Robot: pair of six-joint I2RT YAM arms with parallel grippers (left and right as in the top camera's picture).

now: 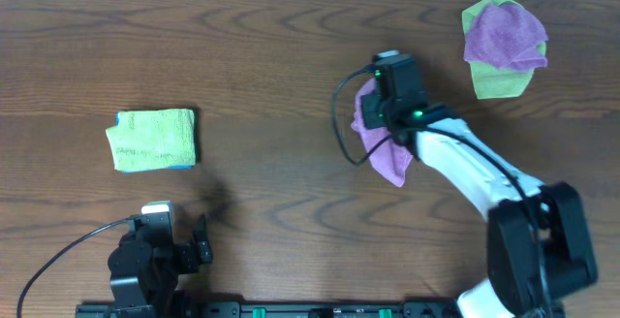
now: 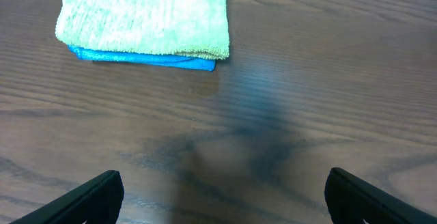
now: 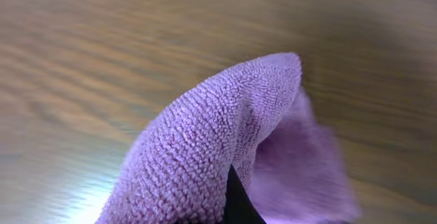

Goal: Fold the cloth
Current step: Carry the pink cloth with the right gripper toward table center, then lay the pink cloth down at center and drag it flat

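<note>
Purple cloth (image 3: 205, 142) fold, clamped in right claw (image 1: 378, 107), on wooden table (image 1: 291, 47) (left claw (image 2: 218, 197) spread wide, empty, facing green cloth (image 2: 143, 16)).

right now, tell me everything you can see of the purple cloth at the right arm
The purple cloth is plain fuzzy microfibre, thin and soft. It is bunched, not flat: one part is pinched up into a rounded ridge by the shut right tool, while the rest droops onto the wooden table, right of centre.
</note>
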